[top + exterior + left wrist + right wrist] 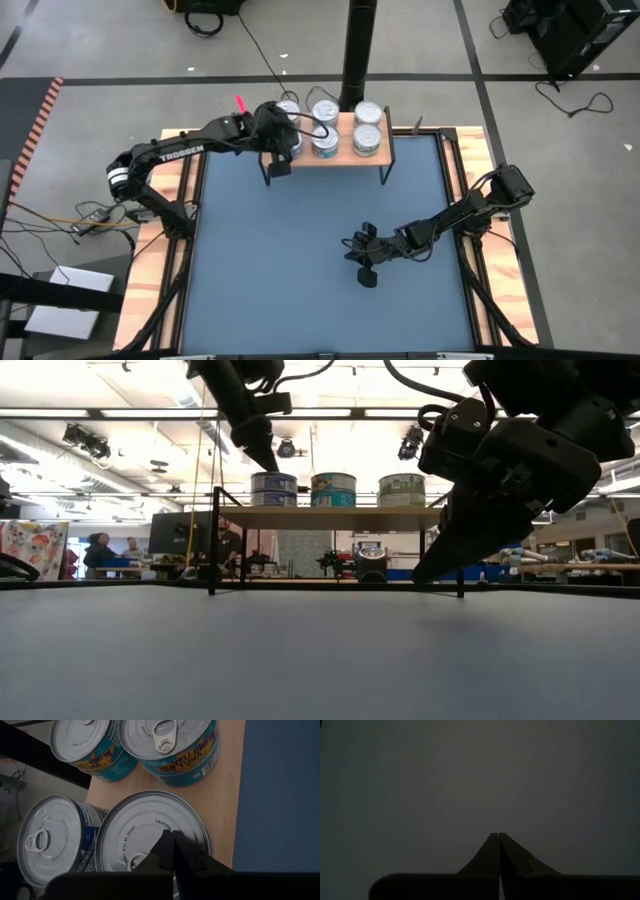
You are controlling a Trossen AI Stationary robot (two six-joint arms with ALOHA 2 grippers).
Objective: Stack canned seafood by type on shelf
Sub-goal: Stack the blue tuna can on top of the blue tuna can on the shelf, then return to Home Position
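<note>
**Closed left claw above the stacked tins: tipping risk**

The shelf [340, 153] stands at the far edge of the blue surface [300, 260]. All tins [325, 128] in view sit on it, in stacks. The low view shows three stacks in a row along the board: a dark blue-labelled stack, a teal stack and a greenish stack. The left wrist view shows four tin tops, two of them with teal yellowfin tuna labels [187, 762].

The left claw [173, 842] hangs over the shelf's left end, with its jaws pressed together and nothing held. Its tips sit directly over the lid of the nearest blue-labelled tin [150, 832]. Contact cannot be confirmed from these views.

The right claw [364, 262] is well clear of the shelf, low over the bare blue surface. Its jaws are also closed and empty.

Hazards from this position:

- A sideways or downward move of the left claw could catch the tin's rim and slide the top tin off its stack.
- The shelf stands on thin legs, so a push from the arm could rock it and shift every stack.
- The adjacent stacks stand close together, so one displaced tin could knock the next.
</note>
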